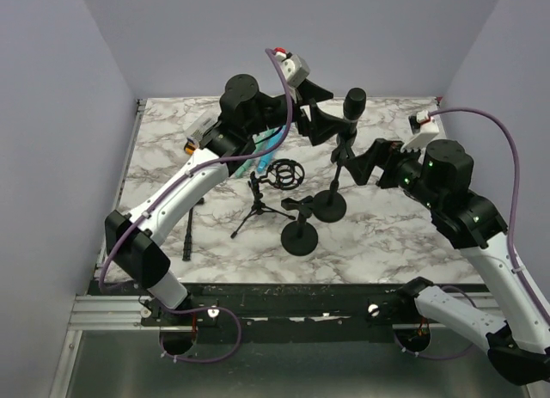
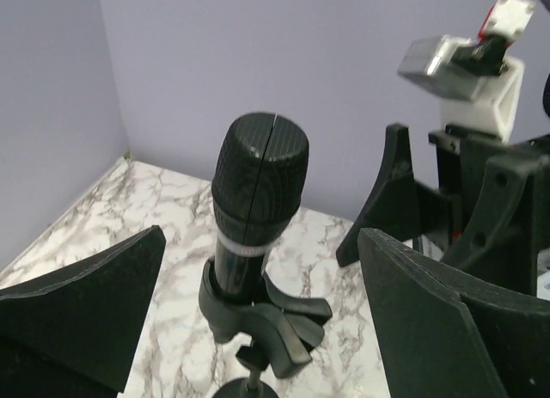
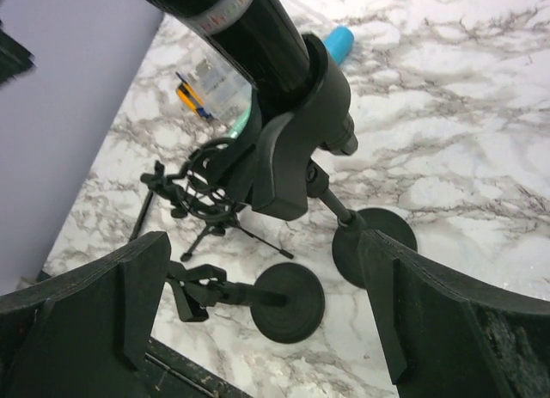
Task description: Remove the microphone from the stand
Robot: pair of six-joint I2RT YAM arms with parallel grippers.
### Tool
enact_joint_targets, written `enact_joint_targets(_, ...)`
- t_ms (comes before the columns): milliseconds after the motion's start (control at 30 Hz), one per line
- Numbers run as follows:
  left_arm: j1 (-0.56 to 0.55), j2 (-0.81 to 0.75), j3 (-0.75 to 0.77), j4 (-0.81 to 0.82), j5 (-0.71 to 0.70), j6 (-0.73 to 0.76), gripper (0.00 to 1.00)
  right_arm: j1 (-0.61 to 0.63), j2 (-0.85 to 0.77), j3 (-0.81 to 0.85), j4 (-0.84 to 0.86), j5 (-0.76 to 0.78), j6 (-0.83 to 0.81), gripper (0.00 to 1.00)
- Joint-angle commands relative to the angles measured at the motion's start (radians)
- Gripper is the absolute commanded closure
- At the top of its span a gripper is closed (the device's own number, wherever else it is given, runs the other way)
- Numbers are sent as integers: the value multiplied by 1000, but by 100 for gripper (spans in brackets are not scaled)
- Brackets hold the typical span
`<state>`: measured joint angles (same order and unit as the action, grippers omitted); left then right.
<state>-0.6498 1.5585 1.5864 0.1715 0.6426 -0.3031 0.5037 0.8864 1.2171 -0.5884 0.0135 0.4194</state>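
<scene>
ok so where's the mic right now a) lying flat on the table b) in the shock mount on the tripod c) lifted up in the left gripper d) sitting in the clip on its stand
d: the microphone sits upright in the clip on its stand, and the left gripper and right gripper are both open, neither one holding it.

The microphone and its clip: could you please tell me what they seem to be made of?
Microphone: black, finely ribbed head with a centre seam, glossy barrel; probably plastic, possibly printed. Clip: smooth matte black, likely moulded plastic or rubber.
</scene>
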Motion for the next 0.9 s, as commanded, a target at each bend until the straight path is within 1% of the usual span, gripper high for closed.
enact_joint_targets(0,-40,75,89,71,13,58,1,1,-7,-61,-38,-65,-44,0)
enact_joint_targets(133,-67,146,154,57,-20,58,1,1,-25,-109,25,-102,-43,0)
enact_joint_targets(267,-92,193,207,31,-121,80,1,1,-11,-111,42,-99,-55,0)
enact_joint_targets(367,-107,211,232,16,-207,98,6,0,4,-96,24,-85,-68,0)
enact_joint_targets(567,-145,215,231,14,-400,148,38,1,-22,-99,25,21,-86,0)
enact_joint_targets(600,-153,215,233,13,-425,159,47,1,-23,-100,28,33,-94,0)
enact_joint_targets(667,-169,214,246,-14,-497,181,80,1,-15,-102,35,53,-112,0)
enact_joint_targets(700,-178,214,255,-37,-532,183,93,0,-10,-102,41,67,-119,0)
enact_joint_targets(733,-185,214,266,-63,-579,184,100,1,-4,-99,44,76,-126,0)
enact_joint_targets(767,-198,215,277,-88,-627,183,100,1,4,-93,46,78,-135,0)
enact_joint_targets(867,-251,204,293,-140,-856,177,100,2,6,-87,93,45,-155,0)
